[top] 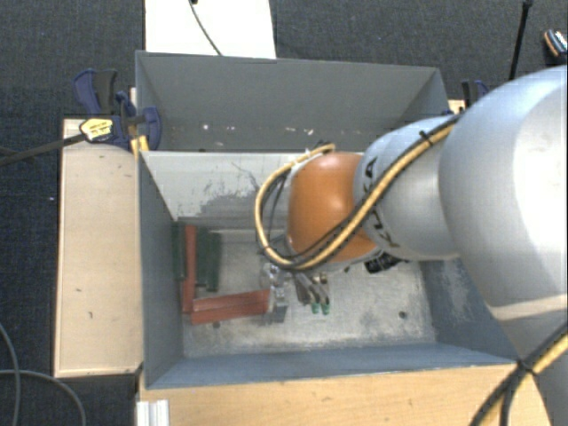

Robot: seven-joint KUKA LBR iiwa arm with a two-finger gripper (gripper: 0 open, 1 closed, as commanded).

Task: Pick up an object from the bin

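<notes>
In the camera view the gripper [297, 302] hangs low over the floor of the grey bin [169, 193], under the orange wrist cover [319, 204] and its looped cables [266, 229]. Most of the gripper is hidden by that cover, so I cannot tell whether it is apart or together, and nothing can be seen clamped in it.

The nearest thing is a reddish-brown bar [229, 307]. It lies flat on the bin floor, on the side of the gripper away from the arm, with its near end just beside the gripper, perhaps touching. Past its far end a second reddish-brown strip [188, 264] runs along the bin wall. The two meet at a corner, though whether they are joined is unclear. A dark green block [209, 260] lies beside that strip, well apart from the gripper.

The bar looks stiff, straight-sided and fairly light, like wood or plastic. It would probably grip best across its narrow width near the middle, since a hold at the end would likely let it swing.
</notes>
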